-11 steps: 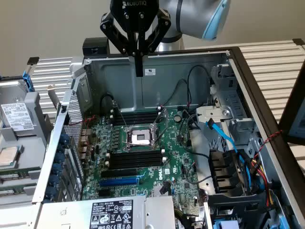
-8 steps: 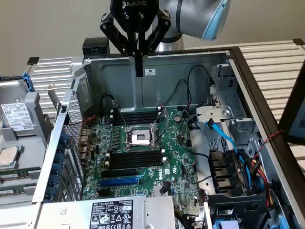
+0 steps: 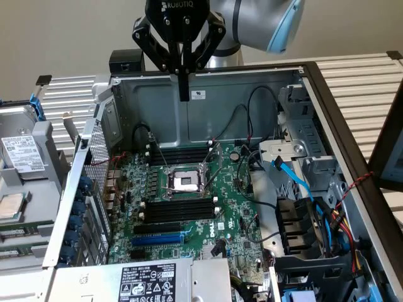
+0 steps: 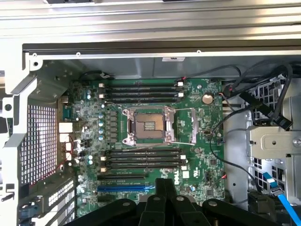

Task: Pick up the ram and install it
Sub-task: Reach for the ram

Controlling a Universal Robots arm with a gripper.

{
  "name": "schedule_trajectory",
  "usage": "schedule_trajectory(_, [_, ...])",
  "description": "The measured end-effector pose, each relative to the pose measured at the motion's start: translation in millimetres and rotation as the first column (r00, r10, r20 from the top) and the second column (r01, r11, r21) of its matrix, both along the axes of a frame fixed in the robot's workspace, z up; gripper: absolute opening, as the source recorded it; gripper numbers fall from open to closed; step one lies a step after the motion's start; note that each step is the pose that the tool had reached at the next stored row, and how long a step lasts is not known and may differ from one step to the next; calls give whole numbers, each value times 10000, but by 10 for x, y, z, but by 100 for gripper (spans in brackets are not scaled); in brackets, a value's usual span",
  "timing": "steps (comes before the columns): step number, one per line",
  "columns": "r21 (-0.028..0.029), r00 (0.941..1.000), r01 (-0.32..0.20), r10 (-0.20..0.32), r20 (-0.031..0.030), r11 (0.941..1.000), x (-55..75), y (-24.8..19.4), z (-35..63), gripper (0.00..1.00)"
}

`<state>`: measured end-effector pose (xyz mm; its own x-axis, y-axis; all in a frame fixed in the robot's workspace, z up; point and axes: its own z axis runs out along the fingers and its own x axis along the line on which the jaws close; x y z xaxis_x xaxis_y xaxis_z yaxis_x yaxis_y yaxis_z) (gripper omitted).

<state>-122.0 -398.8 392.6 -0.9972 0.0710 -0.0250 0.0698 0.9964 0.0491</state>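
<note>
One closed gripper [image 3: 183,95] hangs, fingers down, above the motherboard [image 3: 236,207].

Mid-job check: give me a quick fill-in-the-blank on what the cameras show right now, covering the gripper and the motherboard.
1. The gripper hangs above the open case with its fingers ____.
2. Black memory slots lie on both sides of the CPU ____.
3. One long expansion slot on the motherboard stands out in ____.
Missing words: shut; socket; blue.
</note>
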Motion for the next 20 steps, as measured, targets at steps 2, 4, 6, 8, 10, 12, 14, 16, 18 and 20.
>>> schedule_trajectory(2, [9,10000,2,-2,3,10000,-24,-2,0,11])
schedule_trajectory(4, [40,10000,1,-1,4,10000,-80,-1,0,11])
schedule_trajectory(6, [92,10000,3,-3,2,10000,-162,-1,0,11])
schedule_trajectory(8, [124,10000,2,-2,-13,9999,-235,-2,-1,11])
schedule_trajectory(10, [156,10000,3,-3,-34,9999,-308,-1,0,11])
schedule_trajectory(12, [180,10000,3,-2,-67,9998,-385,-3,-1,11])
schedule_trajectory(14, [183,9999,4,-2,-101,9998,-473,-6,-5,11])
schedule_trajectory(16, [183,9999,4,-2,-130,9998,-562,-10,-11,11])
schedule_trajectory(18, [183,9998,5,-2,-180,9998,-656,-12,-14,11])
schedule_trajectory(20, [183,9997,7,-2,-235,9998,-746,-14,-15,11])
